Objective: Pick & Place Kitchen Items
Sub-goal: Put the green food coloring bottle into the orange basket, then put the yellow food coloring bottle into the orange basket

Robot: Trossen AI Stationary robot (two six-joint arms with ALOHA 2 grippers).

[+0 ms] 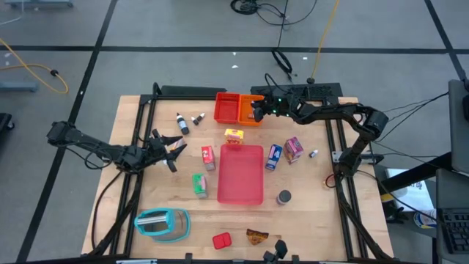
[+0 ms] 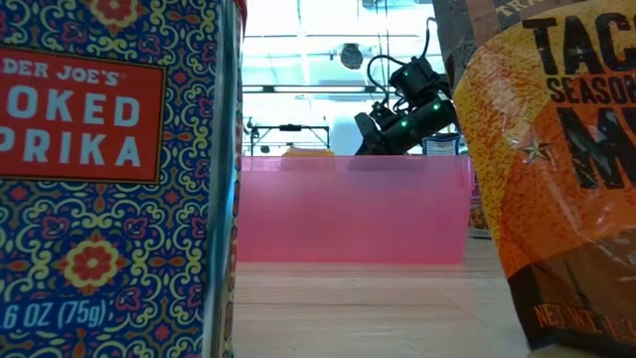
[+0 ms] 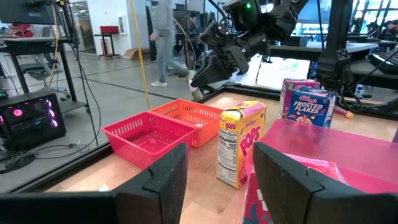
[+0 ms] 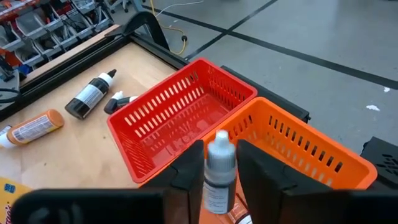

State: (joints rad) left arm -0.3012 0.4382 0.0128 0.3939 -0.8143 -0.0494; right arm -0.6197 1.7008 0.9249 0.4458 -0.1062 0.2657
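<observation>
My right gripper [image 1: 256, 111] hangs over the orange bin [image 1: 251, 116], shut on a tiny bottle with a grey-white cap [image 4: 219, 163]. The red bin [image 4: 177, 121] stands beside the orange one. My left gripper [image 1: 171, 151] is open and empty, high over the table's left part, pointing at a red box [image 1: 208, 156]. A yellow box [image 3: 240, 143], a blue box [image 1: 273, 156], a pink box [image 1: 294, 149], a green box [image 1: 199, 184] and a grey can [image 1: 283, 196] sit on the table around the pink tray [image 1: 240, 180]. Three dark bottles [image 1: 181, 123] lie left of the bins. My right gripper pinches the tiny bottle's body [image 4: 216, 190] between its two fingers [image 4: 189, 168], and the capped end [image 4: 219, 149] sticks out past the fingertips. The fingers slant down from the table's right side. The bottle is lifted clear, above the orange bin's near wall [image 4: 249, 134].
A red tin [image 1: 222, 240] and a brown packet [image 1: 256, 236] lie at the near edge, close in front of the low camera. A teal object [image 1: 161, 224] is at the near left. A small bottle [image 1: 314, 153] lies right of the pink box. A person [image 3: 163, 37] walks in the room behind.
</observation>
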